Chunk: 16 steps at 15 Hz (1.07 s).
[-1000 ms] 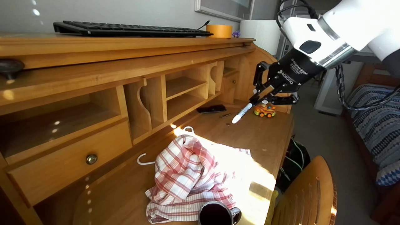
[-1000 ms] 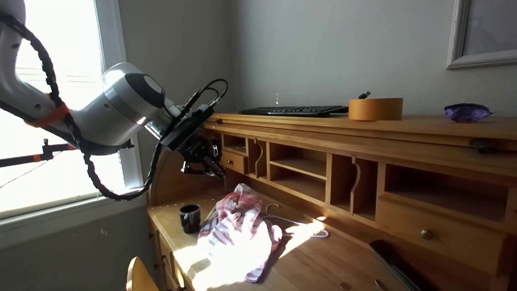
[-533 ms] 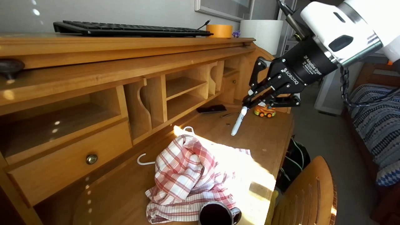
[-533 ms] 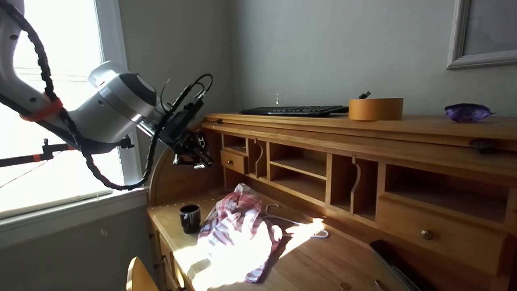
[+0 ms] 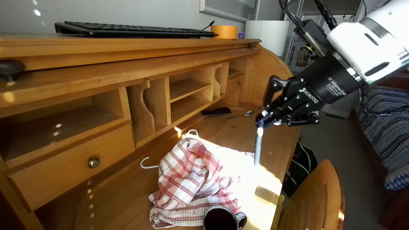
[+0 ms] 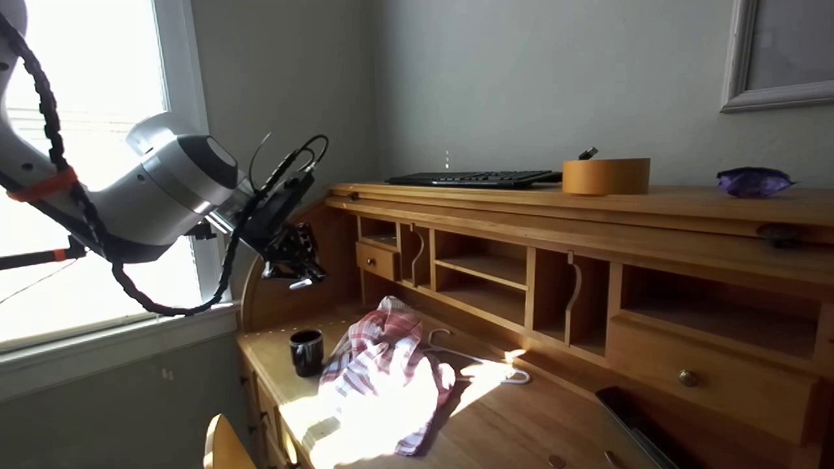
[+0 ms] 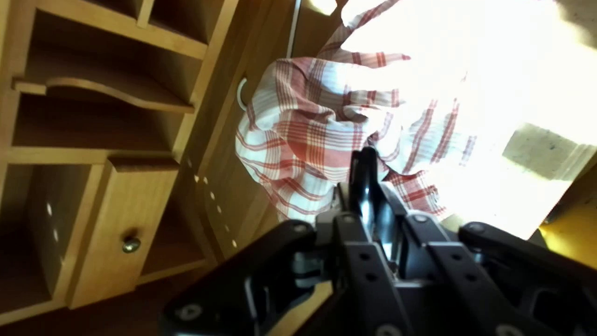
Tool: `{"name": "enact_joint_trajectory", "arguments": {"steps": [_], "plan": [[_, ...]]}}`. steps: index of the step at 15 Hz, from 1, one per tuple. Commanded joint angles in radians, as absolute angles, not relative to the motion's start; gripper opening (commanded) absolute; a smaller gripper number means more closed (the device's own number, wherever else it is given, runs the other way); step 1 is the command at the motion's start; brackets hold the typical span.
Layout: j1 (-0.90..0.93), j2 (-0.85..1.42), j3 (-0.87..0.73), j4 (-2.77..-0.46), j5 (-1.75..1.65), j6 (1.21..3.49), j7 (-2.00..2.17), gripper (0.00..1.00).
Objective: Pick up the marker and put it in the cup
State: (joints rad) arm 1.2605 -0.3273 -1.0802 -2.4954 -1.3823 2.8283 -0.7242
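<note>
My gripper (image 5: 260, 122) is shut on the marker (image 5: 258, 147), a slim stick with a pale blue-white body. The marker hangs nearly upright below the fingertips, above the desk, in an exterior view. Its bright side also shows in an exterior view (image 6: 301, 284), at my gripper (image 6: 318, 276). The black cup (image 5: 220, 221) stands on the desk at the bottom edge of an exterior view, its handle to the right. It also shows upright in an exterior view (image 6: 306, 353), below my gripper. In the wrist view my gripper (image 7: 368, 186) points at the cloth, and the cup does not show.
A red-and-white checked cloth (image 5: 191, 172) lies beside the cup, with a white hanger (image 5: 148, 163) under it. Wooden cubbies (image 5: 188, 89) line the back of the desk. A phone (image 5: 216, 111) and a spoon (image 5: 248, 113) lie farther off. A chair (image 5: 314, 195) stands at the front edge.
In an exterior view my gripper has come lower and nearer, and the marker has swung from slanted to nearly upright. The orange toy car is now hidden behind the gripper. The cup and cloth stay put.
</note>
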Motion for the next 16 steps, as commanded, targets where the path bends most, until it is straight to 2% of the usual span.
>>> {"name": "enact_joint_trajectory", "arguments": {"steps": [1,3,4,8,16], "plan": [[1.075,-0.234,-0.908,-2.553,-1.339,2.925,-0.831,0.04],[0.956,-0.202,-0.78,-2.554,-1.377,2.952,-0.827,0.04],[1.055,-0.23,-0.864,-2.536,-1.482,2.912,-0.767,0.04],[1.042,-0.2,-0.815,-2.493,-1.704,2.916,-0.607,0.04],[1.14,-0.177,-0.809,-2.476,-2.141,2.861,-0.251,0.04]]}}
